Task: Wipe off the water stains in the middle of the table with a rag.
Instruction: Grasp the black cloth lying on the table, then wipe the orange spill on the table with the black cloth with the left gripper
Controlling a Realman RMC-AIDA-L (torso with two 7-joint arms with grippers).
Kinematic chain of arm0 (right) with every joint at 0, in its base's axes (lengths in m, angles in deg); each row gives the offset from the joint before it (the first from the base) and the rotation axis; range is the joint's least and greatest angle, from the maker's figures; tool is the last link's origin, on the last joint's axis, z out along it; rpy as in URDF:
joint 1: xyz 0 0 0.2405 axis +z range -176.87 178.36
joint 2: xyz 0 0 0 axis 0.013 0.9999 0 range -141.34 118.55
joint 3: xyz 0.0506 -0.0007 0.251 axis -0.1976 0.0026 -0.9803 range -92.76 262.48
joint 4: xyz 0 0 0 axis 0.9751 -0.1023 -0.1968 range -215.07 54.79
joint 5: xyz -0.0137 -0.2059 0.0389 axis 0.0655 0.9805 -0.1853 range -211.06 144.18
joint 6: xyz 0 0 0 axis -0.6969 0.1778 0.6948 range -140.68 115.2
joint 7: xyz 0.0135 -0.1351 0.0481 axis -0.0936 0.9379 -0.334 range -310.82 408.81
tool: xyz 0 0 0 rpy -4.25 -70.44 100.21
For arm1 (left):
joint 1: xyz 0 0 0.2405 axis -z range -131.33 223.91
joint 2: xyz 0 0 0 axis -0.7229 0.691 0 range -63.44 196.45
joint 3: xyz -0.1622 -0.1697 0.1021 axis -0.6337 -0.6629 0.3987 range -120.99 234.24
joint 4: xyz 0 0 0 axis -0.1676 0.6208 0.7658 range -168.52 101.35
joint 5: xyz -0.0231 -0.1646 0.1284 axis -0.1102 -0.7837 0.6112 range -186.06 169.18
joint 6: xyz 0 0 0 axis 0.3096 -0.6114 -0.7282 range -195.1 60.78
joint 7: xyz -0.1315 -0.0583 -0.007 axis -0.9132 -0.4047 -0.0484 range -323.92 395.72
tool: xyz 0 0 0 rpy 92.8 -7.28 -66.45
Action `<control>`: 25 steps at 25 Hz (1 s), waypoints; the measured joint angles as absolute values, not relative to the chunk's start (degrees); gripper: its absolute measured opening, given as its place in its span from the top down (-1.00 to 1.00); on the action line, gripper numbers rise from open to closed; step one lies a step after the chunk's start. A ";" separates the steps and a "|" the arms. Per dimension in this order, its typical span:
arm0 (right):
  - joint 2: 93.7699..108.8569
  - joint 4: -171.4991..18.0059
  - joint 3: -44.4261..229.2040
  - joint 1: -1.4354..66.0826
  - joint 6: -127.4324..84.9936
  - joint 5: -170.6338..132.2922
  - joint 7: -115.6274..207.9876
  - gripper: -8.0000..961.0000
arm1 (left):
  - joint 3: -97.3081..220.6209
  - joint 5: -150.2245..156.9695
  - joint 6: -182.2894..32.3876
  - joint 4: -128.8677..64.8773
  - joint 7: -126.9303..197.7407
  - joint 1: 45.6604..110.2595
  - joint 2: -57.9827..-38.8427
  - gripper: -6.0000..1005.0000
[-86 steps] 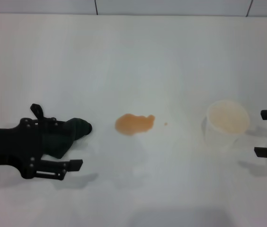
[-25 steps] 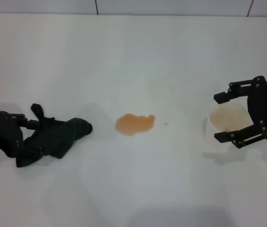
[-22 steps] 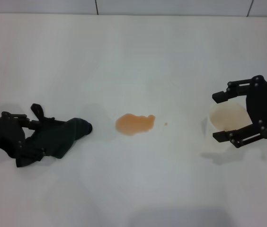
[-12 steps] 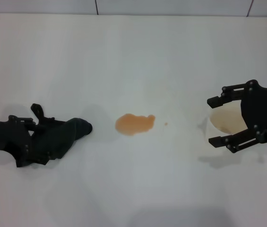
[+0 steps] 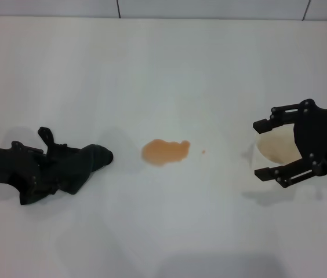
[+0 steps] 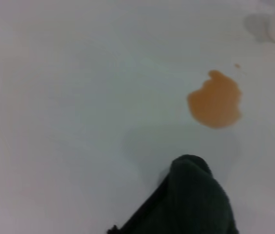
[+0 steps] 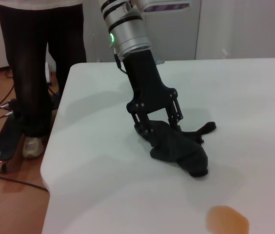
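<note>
Grab step: left gripper (image 5: 36, 176) closing on the rag (image 5: 76, 168) at 9 o'clock; right gripper (image 5: 275, 147) wide around the cup (image 5: 276, 146) (3 o'clock). Next, drag rag onto the stain (image 5: 164, 152).

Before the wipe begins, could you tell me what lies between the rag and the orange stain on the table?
Nothing: the head view shows bare white table between the rag, in the left gripper's closing jaws, and the orange stain.
</note>
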State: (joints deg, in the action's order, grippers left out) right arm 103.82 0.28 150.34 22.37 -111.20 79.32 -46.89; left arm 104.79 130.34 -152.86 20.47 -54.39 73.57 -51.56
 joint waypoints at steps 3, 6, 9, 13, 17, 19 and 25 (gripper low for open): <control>103.82 0.23 150.36 22.37 -110.95 79.32 -46.88 -0.79 | 104.79 130.95 -152.44 20.33 -54.93 73.88 -51.56 -0.19; 103.82 0.23 150.62 22.36 -110.68 79.32 -46.88 -0.79 | 104.79 132.17 -152.38 20.30 -55.36 74.36 -51.85 0.10; 103.82 0.23 150.77 22.37 -110.65 79.17 -46.84 -0.79 | 104.78 132.57 -152.32 20.29 -56.62 75.21 -52.23 0.36; 103.83 0.23 150.85 22.36 -110.50 79.00 -46.63 -0.79 | 104.79 132.20 -152.13 20.25 -59.73 77.03 -52.47 0.62; 103.90 -0.05 150.90 22.37 -109.95 78.91 -46.47 -0.79 | 104.78 131.95 -150.82 20.17 -62.84 79.15 -52.54 0.71; 103.91 -0.23 151.14 22.36 -109.37 78.90 -46.42 -0.79 | 104.79 131.90 -149.15 19.69 -64.47 80.55 -52.58 0.73; 103.92 -0.68 154.14 22.37 -105.81 78.92 -45.53 -0.79 | 104.89 131.86 -136.92 8.59 -69.63 88.86 -52.39 0.80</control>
State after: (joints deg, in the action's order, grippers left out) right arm 103.92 -0.68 154.14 22.37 -105.81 78.92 -45.53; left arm 104.89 131.86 -136.92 8.59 -69.63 88.86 -52.39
